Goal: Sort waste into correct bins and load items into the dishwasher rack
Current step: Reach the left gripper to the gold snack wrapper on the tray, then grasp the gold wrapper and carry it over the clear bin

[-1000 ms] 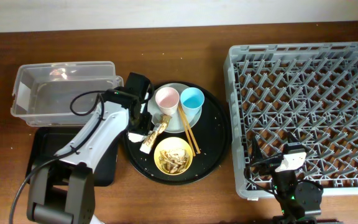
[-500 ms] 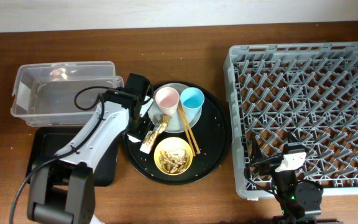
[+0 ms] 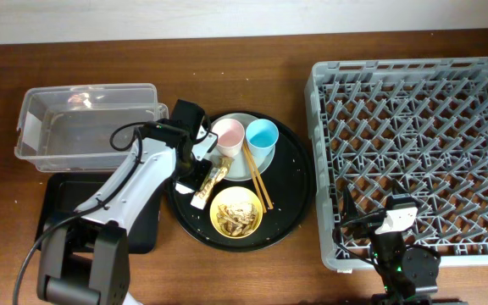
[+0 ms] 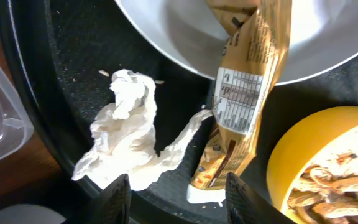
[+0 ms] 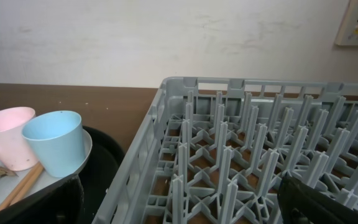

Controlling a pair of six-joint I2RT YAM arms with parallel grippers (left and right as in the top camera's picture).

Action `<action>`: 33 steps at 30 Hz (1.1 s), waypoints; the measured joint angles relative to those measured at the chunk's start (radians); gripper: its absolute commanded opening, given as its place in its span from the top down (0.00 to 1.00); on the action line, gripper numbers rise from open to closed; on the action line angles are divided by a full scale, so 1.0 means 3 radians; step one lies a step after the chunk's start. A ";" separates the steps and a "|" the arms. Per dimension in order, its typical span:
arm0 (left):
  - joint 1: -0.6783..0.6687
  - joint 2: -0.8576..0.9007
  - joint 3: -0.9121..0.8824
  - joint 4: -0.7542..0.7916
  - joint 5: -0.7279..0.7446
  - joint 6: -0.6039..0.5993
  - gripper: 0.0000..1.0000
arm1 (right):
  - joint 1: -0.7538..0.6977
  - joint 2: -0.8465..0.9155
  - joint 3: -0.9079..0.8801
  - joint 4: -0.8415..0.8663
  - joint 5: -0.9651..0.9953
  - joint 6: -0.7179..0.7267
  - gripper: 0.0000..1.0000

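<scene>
Overhead view: the left gripper (image 3: 193, 172) hangs over the left part of the round black tray (image 3: 299, 199). It is just above the crumpled white paper ball (image 3: 184, 184) and the gold-foil wrapper (image 3: 211, 181). Both lie to the left of the yellow bowl (image 3: 237, 212) of brownish scraps. The pink cup (image 3: 227, 135) and the light-blue cup (image 3: 262, 135) stand on the plate, and the chopsticks (image 3: 257, 180) slant off its right edge. The clear plastic box (image 3: 87, 127) sits far left and the shallow black tray (image 3: 58, 203) near left. The dishwasher rack (image 3: 413, 144) at the right holds no dishes.

Left wrist view: the fingers (image 4: 117, 198) stand partly apart. They straddle the paper's loose tail and the wrapper's near end, and nothing looks clamped. The step in hand appears to be waste sorting, starting with the paper. The next move calls for closing on the paper alone, since the wrapper lies touching it and could come up too. The paper then needs carrying left to a bin.

Right wrist view: the right gripper (image 5: 185, 200) waits at the rack's near left corner with its jaws wide and nothing held, facing the wall across the rack.
</scene>
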 measured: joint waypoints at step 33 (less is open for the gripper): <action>-0.0507 0.0281 0.0004 0.0411 -0.0074 -0.0603 0.46 | 0.0000 0.0000 0.0000 0.0000 0.0000 -0.0001 0.02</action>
